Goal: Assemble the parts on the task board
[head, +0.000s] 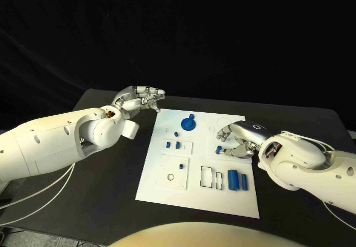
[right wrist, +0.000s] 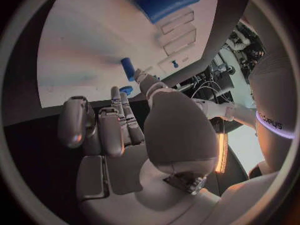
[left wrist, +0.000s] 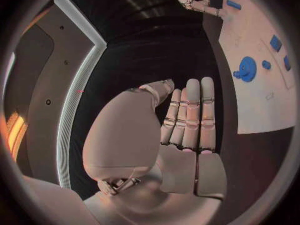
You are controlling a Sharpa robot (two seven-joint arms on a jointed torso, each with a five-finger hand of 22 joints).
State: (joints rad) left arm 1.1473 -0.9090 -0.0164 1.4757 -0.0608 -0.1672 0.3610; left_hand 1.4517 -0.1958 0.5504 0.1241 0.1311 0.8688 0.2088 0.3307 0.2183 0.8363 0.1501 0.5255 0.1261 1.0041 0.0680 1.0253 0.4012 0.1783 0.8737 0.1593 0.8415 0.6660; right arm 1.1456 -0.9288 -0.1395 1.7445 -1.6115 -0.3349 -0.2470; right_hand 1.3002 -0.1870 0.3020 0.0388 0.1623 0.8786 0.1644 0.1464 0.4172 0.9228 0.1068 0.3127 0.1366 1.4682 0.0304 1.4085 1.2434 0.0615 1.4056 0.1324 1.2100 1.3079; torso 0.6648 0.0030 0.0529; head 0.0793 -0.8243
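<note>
In the head view, the task board [head: 167,188] is lying in the middle of the table [head: 96,206]; the right hand [head: 238,138] is hovering over its right side with its thumb tip by a small blue part [head: 219,151], though whether it is gripping it I cannot tell, while the left hand [head: 139,99] is hanging off the board's upper left corner. In the left wrist view, the left hand [left wrist: 187,117] is holding nothing, its fingers straight and side by side, beside the board edge near the blue round knobbed part [left wrist: 247,68]. In the right wrist view, the right hand's fingertips [right wrist: 139,76] are sitting right by a small blue cylinder [right wrist: 127,68] on the board.

Task board [head: 159,180] at the centre of the table [head: 96,206]; left hand [head: 139,99] beside its far-left corner, right hand [head: 238,139] over its right side.
</note>
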